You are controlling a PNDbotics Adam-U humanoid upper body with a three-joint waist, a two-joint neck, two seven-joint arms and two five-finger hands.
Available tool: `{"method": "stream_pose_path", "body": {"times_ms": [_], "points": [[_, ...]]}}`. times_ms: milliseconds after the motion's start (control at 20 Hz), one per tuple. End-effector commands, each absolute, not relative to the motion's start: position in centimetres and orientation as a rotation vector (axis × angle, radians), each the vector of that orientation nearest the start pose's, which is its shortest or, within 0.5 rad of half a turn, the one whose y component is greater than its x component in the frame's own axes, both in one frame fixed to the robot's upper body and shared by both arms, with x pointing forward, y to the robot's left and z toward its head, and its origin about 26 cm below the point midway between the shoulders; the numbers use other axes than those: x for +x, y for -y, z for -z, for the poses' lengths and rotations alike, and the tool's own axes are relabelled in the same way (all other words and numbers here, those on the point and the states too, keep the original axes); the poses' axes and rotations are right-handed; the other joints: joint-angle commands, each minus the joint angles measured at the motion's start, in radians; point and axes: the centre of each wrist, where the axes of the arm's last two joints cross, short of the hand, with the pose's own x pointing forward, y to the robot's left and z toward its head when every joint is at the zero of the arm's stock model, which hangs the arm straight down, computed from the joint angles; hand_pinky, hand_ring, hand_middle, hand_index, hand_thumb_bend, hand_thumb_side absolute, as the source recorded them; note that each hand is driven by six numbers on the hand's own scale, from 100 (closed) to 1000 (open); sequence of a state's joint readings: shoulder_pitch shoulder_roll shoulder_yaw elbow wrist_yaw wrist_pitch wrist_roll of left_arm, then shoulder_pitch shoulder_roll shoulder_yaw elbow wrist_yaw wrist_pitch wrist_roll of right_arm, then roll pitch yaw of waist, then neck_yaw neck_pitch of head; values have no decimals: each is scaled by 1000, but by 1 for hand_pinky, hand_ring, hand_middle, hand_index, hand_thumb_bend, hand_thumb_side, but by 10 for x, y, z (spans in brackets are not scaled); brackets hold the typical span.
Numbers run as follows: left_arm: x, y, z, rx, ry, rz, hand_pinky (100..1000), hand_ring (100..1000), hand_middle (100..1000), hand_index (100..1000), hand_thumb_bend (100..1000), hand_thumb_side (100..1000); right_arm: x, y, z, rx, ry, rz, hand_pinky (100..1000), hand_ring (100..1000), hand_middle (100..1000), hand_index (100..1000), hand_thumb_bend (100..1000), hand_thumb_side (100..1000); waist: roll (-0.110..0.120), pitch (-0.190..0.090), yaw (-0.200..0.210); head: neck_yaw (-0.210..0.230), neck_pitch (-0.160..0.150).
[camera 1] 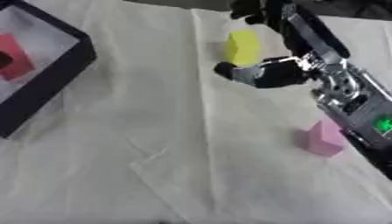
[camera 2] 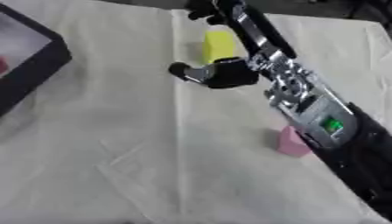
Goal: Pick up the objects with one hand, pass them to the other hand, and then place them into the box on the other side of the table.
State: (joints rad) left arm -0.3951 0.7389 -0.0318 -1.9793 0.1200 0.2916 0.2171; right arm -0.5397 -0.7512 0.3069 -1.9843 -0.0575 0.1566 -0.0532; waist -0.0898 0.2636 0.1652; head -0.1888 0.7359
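While the right hand hangs over the yellow block, its thumb sits on the near side of the block and its fingers reach past the far side, spread, with the block in the gap. Can't tell if anything touches the block yet; I read it as not gripped.

Step in hand, my read: grasp the yellow block. To do it well:
- lower until thumb and fingers bracket the block's mid-height, then close across its two flat faces, not its corners
- keep the block centred in the gap so closing doesn't spin or tip it
- lift straight up before swinging toward the left hand, which isn't in view

Other objects: pink block lies back along the forearm, beside it, well behind the hand. Whether the arm touches it, can't tell. Black box is far out past the thumb side, on the opposite side of the table, with a red block already inside.

Clearance: white cloth between hand and box is open, creases only. Far table edge runs just beyond the fingertips, so little room to overshoot forward. Watch the forearm sweeping the pink block on retract. Handover space is toward the thumb side, mid-table.
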Motion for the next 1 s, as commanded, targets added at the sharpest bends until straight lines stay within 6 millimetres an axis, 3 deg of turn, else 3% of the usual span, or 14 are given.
{"method": "stream_pose_path", "body": {"times_ms": [50,150,200,450,800,850,900,1000], "points": [[296,-304,-278,445,2139,347,852,674,744,696,821,262,301,257,-284,-423,2136,-1018,863,852,712,782,690,149,3,-11,7,-18,-19],[296,-302,-276,409,2154,338,852,679,748,698,854,236,300,264,-290,-460,2100,-1079,872,863,729,800,698,145,0,-5,16,-30,-26],[297,-300,-275,395,2158,337,853,678,747,698,820,262,299,267,-293,-471,2081,-1107,874,866,734,804,697,144,-2,-3,20,-36,-28],[298,-294,-271,343,2172,364,854,679,747,696,823,265,295,281,-311,-535,1976,-1244,892,889,773,826,686,141,-13,7,47,-72,-45],[299,-289,-269,308,2192,403,854,673,738,698,819,267,290,293,-326,-641,1849,-1325,899,880,775,831,677,160,-39,29,113,-110,-69],[300,-288,-268,298,2191,398,854,672,739,697,780,232,290,293,-326,-651,1837,-1328,900,880,775,832,577,108,-42,32,122,-115,-72],[300,-286,-267,288,2191,391,853,671,737,697,818,266,290,294,-326,-668,1823,-1331,901,881,780,834,675,162,-46,35,133,-123,-74],[301,-284,-264,270,2189,382,854,670,736,696,820,265,289,297,-327,-714,1792,-1333,903,883,784,838,673,164,-54,41,153,-140,-80]]}}
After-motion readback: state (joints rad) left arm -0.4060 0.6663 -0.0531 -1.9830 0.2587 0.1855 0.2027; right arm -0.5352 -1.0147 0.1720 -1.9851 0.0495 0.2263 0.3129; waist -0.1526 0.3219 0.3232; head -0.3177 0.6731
